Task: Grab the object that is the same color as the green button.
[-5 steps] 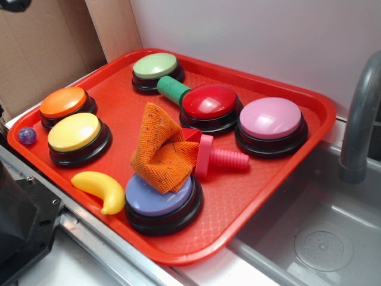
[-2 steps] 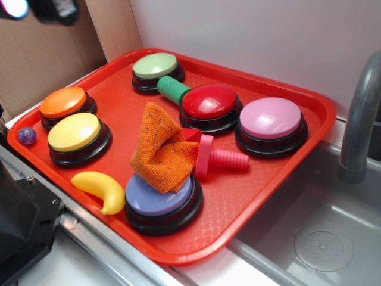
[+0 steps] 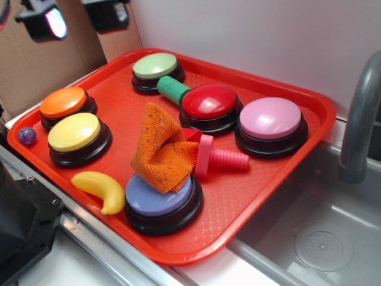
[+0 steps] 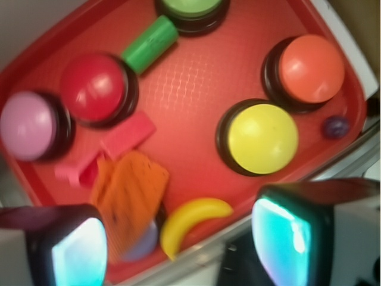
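The small teal-green cylinder (image 3: pixel 172 89) (image 4: pixel 150 44) lies on its side on the red tray (image 3: pixel 250 173), between the pale green button (image 3: pixel 155 65) (image 4: pixel 190 6) and the red button (image 3: pixel 209 102). High above the tray's far-left corner hangs my gripper (image 3: pixel 74 18) (image 4: pixel 181 244), open and holding nothing. It is well clear of the cylinder. From the wrist camera I look down past both wide-apart fingers onto the tray, with the cylinder near the top of that view.
Orange (image 3: pixel 63 102), yellow (image 3: pixel 74 132), pink (image 3: pixel 271 119) and purple (image 3: pixel 158 196) buttons stand on the tray. An orange cloth (image 3: pixel 162 149) drapes over the purple one, beside a pink bolt toy (image 3: pixel 220 158) and a banana (image 3: pixel 100 189). A purple ball (image 3: pixel 27 135) sits left; sink and faucet (image 3: pixel 360 119) right.
My gripper has come into the exterior view at the top left and moved rightward and a little lower. Nothing on the tray has moved.
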Motion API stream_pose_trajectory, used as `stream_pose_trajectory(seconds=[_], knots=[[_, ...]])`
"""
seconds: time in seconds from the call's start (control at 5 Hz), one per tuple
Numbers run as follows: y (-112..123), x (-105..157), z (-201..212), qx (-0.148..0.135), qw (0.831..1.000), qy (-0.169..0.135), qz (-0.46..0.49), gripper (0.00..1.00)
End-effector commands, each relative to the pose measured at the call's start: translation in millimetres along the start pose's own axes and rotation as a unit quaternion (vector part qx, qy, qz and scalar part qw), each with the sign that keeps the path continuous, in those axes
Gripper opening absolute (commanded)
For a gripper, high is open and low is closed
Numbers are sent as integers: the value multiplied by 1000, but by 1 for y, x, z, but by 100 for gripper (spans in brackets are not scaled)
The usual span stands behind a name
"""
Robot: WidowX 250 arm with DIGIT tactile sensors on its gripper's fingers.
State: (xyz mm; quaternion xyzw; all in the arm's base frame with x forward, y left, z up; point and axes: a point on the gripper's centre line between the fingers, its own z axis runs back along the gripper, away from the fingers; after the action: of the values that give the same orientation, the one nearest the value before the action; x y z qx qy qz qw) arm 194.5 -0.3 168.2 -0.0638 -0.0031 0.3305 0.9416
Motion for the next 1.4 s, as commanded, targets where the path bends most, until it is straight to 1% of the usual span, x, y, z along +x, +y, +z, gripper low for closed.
stream_pose_trajectory(seconds=[0.0, 0.4, 0.6, 1.0, 1.2], knots=[[-10, 44, -24, -20, 993, -52, 100, 100], [-18, 84, -63, -19, 976, -89, 199, 100], [-21, 100, -80, -22, 970, -97, 222, 100], [-22, 123, -107, -10, 961, -92, 260, 100], [-19, 129, -123, -2, 961, -81, 266, 100]])
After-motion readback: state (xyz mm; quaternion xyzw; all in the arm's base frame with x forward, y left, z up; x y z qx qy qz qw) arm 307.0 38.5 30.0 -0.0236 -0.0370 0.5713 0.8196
